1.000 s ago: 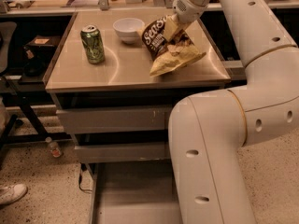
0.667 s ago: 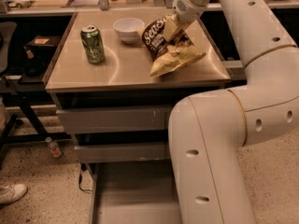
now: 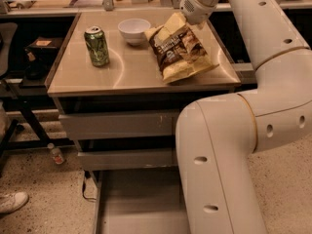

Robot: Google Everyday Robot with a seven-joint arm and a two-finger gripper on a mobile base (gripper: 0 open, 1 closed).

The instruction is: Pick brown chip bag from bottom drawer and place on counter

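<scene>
The brown chip bag [image 3: 180, 50] lies on the beige counter [image 3: 126, 74], at its right side, with its upper corner tilted up toward my gripper [image 3: 187, 16]. The gripper is at the bag's far top edge, just above the counter's back right area, and its tip is hidden behind the wrist and the bag. The bottom drawer [image 3: 141, 204] is pulled out below, and its flat grey bottom shows bare where my arm does not cover it.
A green can [image 3: 96, 45] and a white bowl [image 3: 134, 29] stand on the counter left of the bag. My large white arm [image 3: 229, 145] covers the cabinet's right side. A cluttered bench [image 3: 73, 1] runs behind. A small bottle [image 3: 57, 154] and a shoe [image 3: 12, 201] are on the floor at left.
The bag has spread out and lies flatter on the counter than before. The gripper stays at its top end, a little higher.
</scene>
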